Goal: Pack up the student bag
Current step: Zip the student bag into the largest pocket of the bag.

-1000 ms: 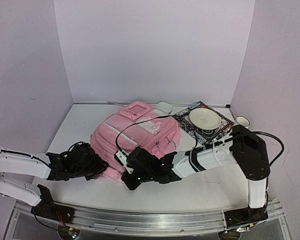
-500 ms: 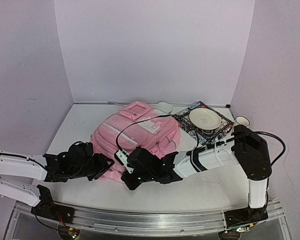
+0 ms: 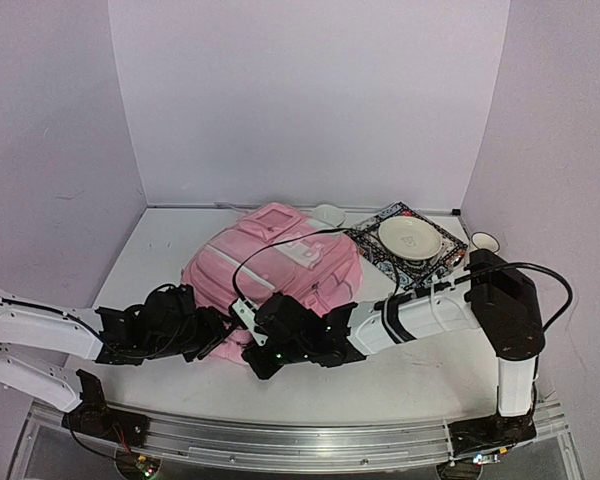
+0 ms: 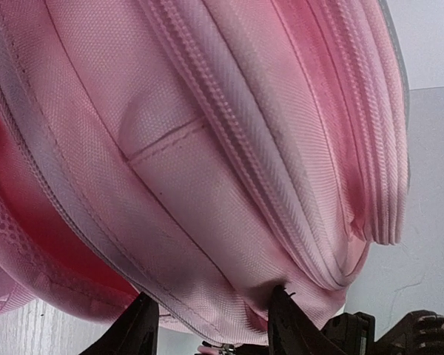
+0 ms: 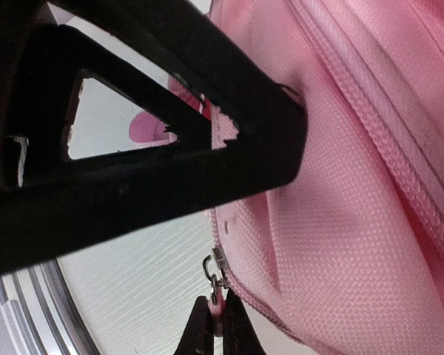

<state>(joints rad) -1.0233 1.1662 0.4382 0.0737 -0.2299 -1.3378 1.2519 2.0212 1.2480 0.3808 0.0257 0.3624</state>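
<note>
**Right pincer on zip pull: slip & drag are the risks**

Right pincer (image 5: 216, 316) is closed tight on the small metal zip pull (image 5: 211, 266), bottom centre of its wrist view, at the low edge of the student bag (image 3: 220, 270). Bag lies on the table (image 3: 150, 250), centre of the top view, front pocket up, its near edge down by both arms. Left pincer (image 4: 211, 329) sits at that same edge, lower left of centre in the top view. Its fingers are apart w/ bag fabric bulging between them, one tip denting the cloth near the pull. Can't tell if it really bites or only presses.

Judged step: opening a zip so the bag can be packed. Prob. early, nothing seen going in.

What could go wrong:
- Pull is tiny & held only at the fingertips, so a skewed tug could pop it out.
- Bag is soft. If the left hold is weak, the whole bag slides w/ the zip instead of opening, poss. into the small bowl (image 3: 327, 213) just beside its upper right, or the plate (image 3: 410, 238) near it.
- Loose fabric by the teeth may jam the slider.
- Pincers are v. close, so a small sideways move could knock them together.
</note>
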